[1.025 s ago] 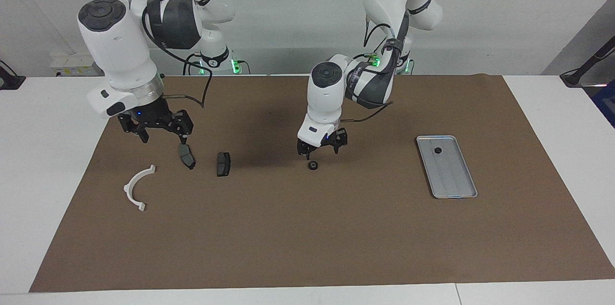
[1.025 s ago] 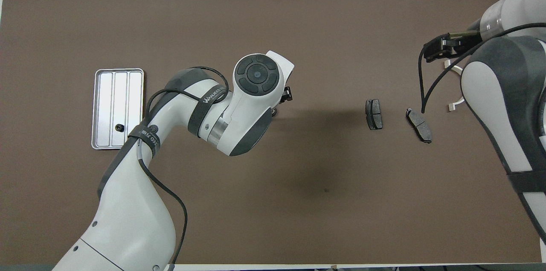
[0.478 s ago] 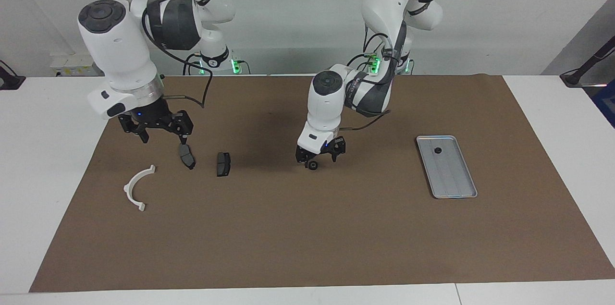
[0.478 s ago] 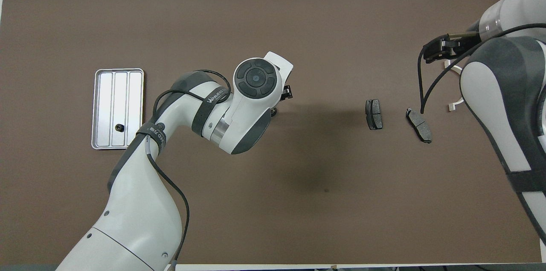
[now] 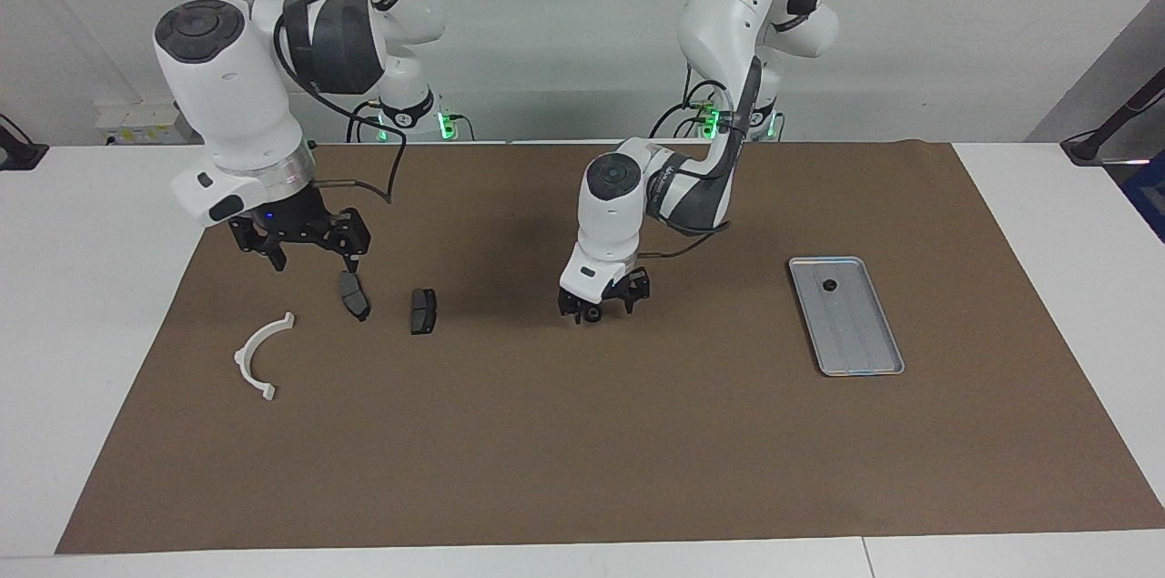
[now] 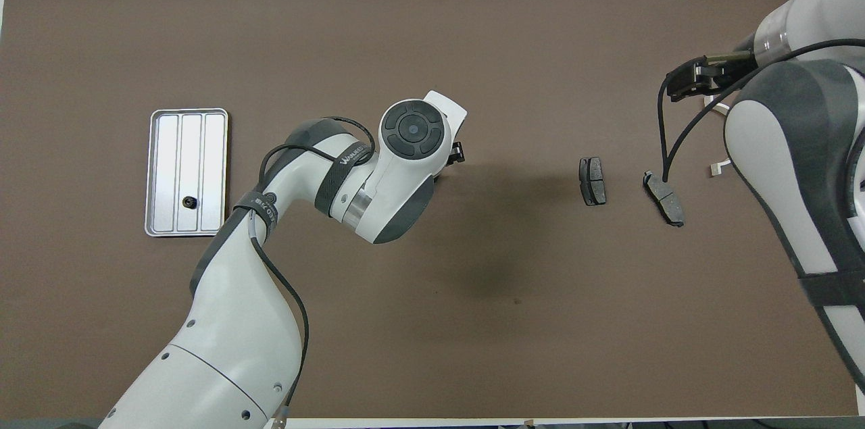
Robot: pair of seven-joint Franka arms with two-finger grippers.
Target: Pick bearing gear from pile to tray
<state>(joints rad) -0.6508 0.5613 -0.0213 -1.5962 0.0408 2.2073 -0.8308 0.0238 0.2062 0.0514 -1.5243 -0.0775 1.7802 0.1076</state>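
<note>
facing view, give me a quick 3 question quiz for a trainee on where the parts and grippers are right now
1. True or false: the tray already holds one small black round piece.
2. Which gripper has its open fingers around the bearing gear on the mat: A) left gripper B) right gripper?
3. Fill in: the two brake pads lie between the gear and the white ____.

Key
1. True.
2. A; the right gripper waits, open, over the pile near the brake pad.
3. arc.
</note>
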